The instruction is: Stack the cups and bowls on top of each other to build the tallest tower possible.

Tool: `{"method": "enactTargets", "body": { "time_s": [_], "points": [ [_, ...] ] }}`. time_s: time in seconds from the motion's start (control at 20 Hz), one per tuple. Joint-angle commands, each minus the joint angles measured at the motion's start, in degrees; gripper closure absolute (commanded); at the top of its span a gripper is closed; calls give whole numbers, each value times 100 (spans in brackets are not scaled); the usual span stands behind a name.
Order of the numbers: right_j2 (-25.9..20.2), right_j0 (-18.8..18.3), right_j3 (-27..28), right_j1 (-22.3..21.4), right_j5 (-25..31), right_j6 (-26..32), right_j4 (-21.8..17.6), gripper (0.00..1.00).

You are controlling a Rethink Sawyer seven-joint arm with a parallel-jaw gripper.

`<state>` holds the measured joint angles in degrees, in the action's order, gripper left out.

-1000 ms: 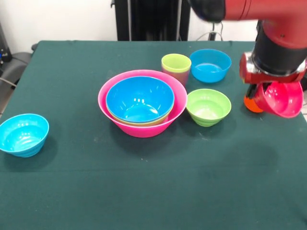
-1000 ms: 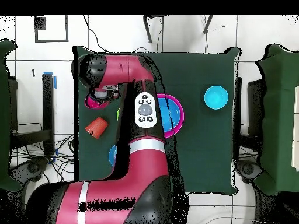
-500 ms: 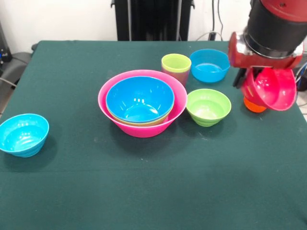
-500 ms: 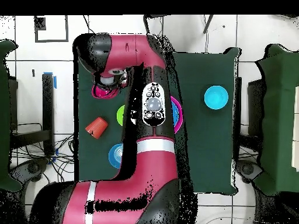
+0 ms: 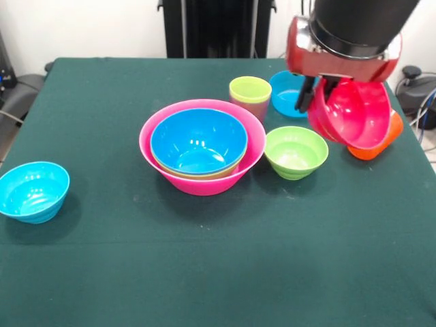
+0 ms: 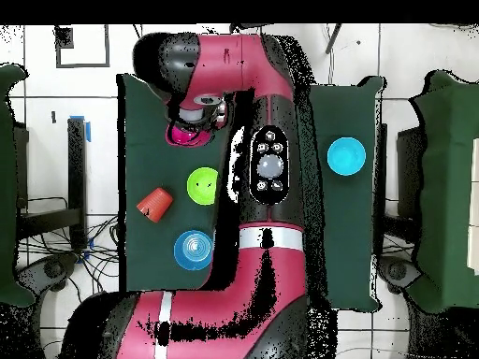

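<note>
- I see my gripper (image 5: 319, 95) clamping the red bowl (image 5: 354, 112), tilted, in the air.
- Orange cup (image 5: 373, 142) lies behind it; green bowl (image 5: 296, 151) below-left.
- Tower (image 5: 201, 145) further left.

Arm (image 5: 354, 27) raised above table, jaws clamped on tilted red bowl (image 5: 354, 112).

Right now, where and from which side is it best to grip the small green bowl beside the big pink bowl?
Probably the thin rim of the small green bowl, coming straight down from above with one finger inside and one outside. It stands upright, mouth open. The rim toward the table's front looks freest; the pink bowl is close on one side.
</note>
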<state>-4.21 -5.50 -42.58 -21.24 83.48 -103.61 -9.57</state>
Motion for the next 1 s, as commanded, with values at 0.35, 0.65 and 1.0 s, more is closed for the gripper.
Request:
{"method": "enactTargets", "body": {
  "time_s": [0.35,0.65,1.0],
  "points": [
    [-332,-236,15,-425,932,2217,-671,100],
    [-312,-283,553,-505,1595,2480,-985,100],
    [-171,-342,261,-945,1505,2508,-1130,100]
  ]
}}
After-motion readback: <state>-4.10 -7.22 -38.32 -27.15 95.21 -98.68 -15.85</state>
